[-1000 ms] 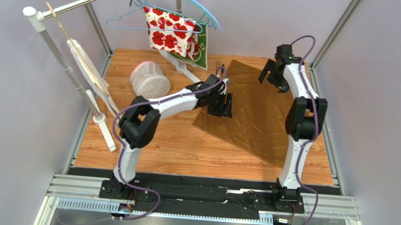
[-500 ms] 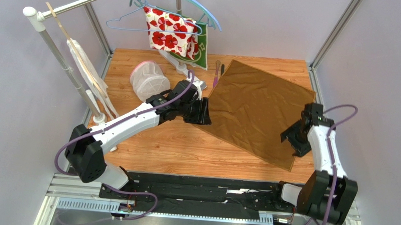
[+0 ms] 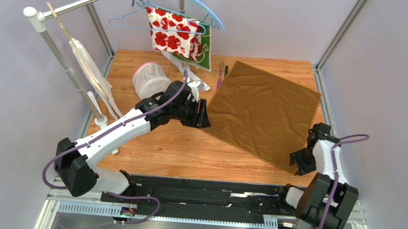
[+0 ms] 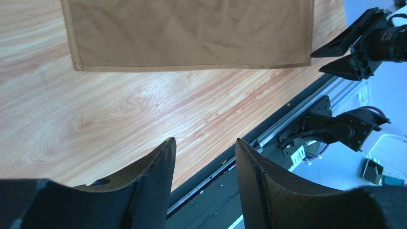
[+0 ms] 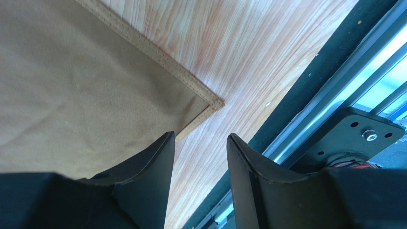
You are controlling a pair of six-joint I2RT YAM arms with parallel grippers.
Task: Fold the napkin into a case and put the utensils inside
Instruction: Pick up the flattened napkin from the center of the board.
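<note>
The golden-brown napkin (image 3: 265, 110) lies flat and unfolded on the wooden table, turned like a diamond. No case shape shows. Two utensils, a purple-pink stick (image 3: 219, 77) and a dark handle (image 3: 226, 70), lie just beyond its far-left edge. My left gripper (image 3: 204, 117) hovers open at the napkin's left corner; in the left wrist view its fingertips (image 4: 204, 148) hang over bare wood, below the napkin (image 4: 191, 33). My right gripper (image 3: 299, 160) stands open beside the near-right corner. In the right wrist view that gripper (image 5: 199, 140) has nothing between its fingers, next to the napkin (image 5: 71, 86).
A pink-rimmed mesh basket (image 3: 150, 80) stands at the back left. Behind it a rack holds hangers, a red-flowered white cloth (image 3: 175, 30) and a green cloth (image 3: 209, 53). A white pole stand (image 3: 60, 58) runs along the left. The black rail (image 3: 201, 191) borders the near edge.
The right arm swung from the napkin's far side down to its near-right corner, and its jaws narrowed. The left arm drew back left, off the napkin to its left corner.
</note>
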